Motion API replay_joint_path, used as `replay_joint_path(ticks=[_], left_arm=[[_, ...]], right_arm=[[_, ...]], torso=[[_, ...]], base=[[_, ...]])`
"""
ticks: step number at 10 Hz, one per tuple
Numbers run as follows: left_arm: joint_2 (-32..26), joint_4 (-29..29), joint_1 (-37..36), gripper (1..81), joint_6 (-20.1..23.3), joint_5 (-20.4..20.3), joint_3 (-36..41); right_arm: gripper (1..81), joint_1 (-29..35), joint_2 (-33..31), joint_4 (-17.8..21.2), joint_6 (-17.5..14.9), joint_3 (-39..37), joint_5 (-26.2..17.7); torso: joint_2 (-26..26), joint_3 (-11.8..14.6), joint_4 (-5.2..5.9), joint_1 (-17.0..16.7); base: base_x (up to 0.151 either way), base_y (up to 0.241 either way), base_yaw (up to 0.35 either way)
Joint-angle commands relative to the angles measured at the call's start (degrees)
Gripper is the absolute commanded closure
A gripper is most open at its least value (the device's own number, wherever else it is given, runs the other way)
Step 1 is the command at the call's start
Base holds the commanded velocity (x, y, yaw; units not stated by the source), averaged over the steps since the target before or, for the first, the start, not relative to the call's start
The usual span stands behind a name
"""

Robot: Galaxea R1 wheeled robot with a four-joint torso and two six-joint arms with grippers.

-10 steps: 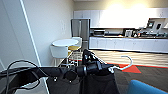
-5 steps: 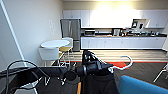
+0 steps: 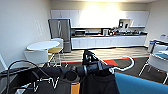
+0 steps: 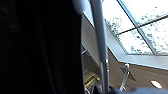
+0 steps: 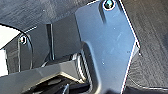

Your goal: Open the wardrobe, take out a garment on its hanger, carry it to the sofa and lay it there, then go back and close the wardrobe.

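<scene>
Carrying: robot drives through a kitchen room, garment (image 3: 100, 83) hanging at lower centre of the head view.
Sofa (image 3: 140, 85): blue edge at lower right, just beside the garment.
Hanger (image 3: 125, 65): white loop right of centre.
Left tool (image 3: 96, 68): fingers' state cannot tell.
Advice: keep load level, clear of chairs.
Containers: none open.
</scene>
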Motion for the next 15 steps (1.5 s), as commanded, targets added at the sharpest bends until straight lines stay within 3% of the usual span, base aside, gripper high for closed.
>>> replay_joint_path(ticks=[1, 15], left_arm=[[0.34, 2.02, -9.47, 81.1, 1.06, -1.41, 1.41], [0.25, 2.10, -9.30, 81.1, 1.06, -1.15, 1.41]], right_arm=[[1.0, 2.04, 0.34, 0.04, 0.05, 0.35, -3.06], [1.0, 2.04, 0.34, 0.12, 0.05, 0.35, -3.06]], torso=[[0.00, 0.00, 0.00, 0.00], [0.00, 0.00, 0.00, 0.00]], base=[[0.000, 0.000, -0.283], [0.000, 0.000, -0.287]])
